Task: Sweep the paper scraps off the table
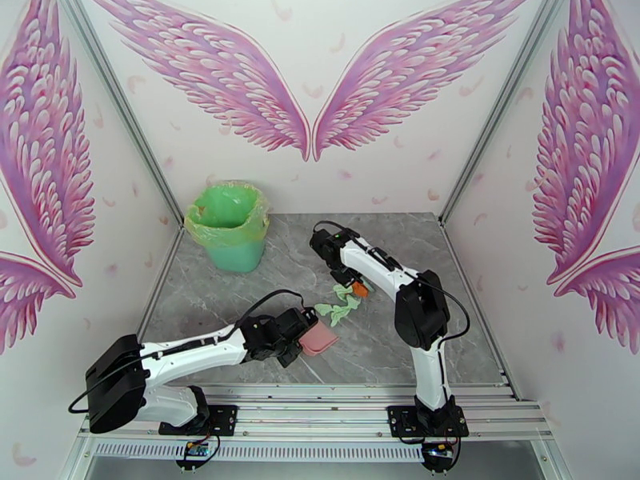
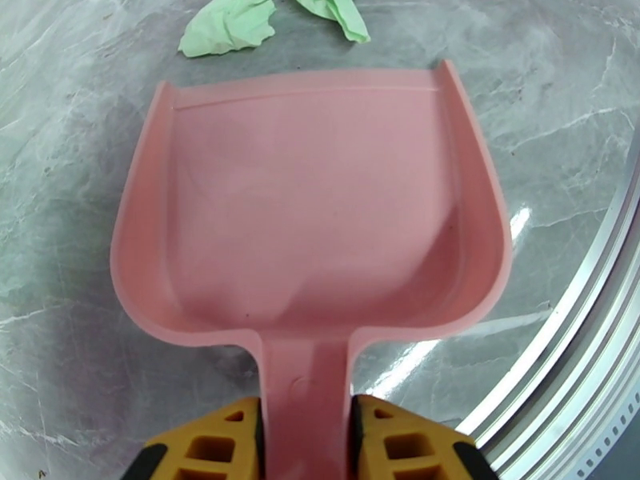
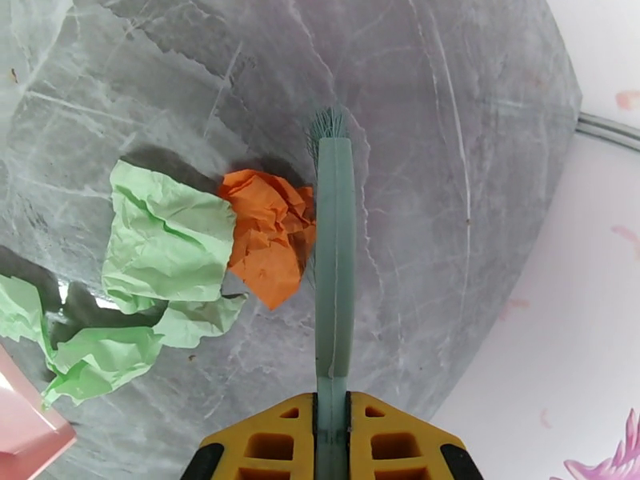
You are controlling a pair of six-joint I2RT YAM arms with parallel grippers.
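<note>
Pinches the pink dustpan (image 2: 312, 210) by its handle in the left tool (image 2: 306, 426), flat on the desk (image 1: 400, 346) toward the near edge, mouth turned far-right to catch what comes. Clamps the green brush (image 3: 334, 258) in the right tool (image 3: 332, 422), pressed tight on the thin handle, bristles down against the far-right side of the paper scraps (image 3: 168, 234), green and orange, bunched mid-desk just beyond the pan's lip. Likely set so for one push near-left into the pan.
</note>
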